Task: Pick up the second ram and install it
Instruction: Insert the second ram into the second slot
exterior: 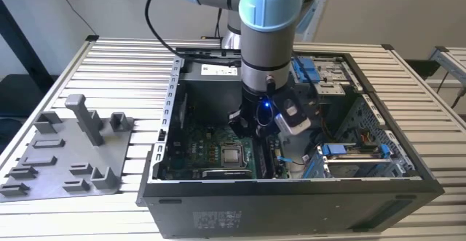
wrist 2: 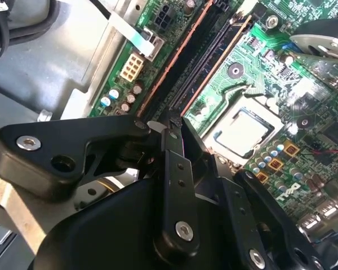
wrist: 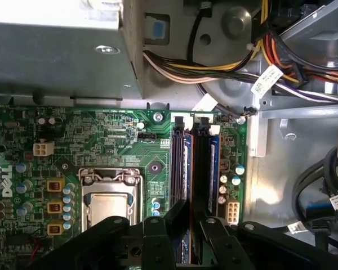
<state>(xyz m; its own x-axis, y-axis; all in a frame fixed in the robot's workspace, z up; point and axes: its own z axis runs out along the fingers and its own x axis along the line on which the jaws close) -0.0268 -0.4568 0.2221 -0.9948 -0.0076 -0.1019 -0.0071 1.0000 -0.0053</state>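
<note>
An open computer case (exterior: 407, 170) on a slatted table (exterior: 131, 61).
Below the gripper (wrist: 190, 225), the light, stiff, fragile second ram (wrist: 213, 169) is seated; edge holds are judged safest; the jaws are nearly closed.

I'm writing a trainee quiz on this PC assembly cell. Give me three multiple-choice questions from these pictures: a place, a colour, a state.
1. Where is the gripper?
A inside the computer case, above the motherboard
B outside it
C far above it
2. What colour is the fixture tray?
A blue
B grey
C red
3. The processor is:
A under a cooler
B hidden by cables
C uncovered

Key:
1 A, it hangs at the memory slots.
2 B, it is plain grey plastic.
3 C, its metal top shows.
</note>
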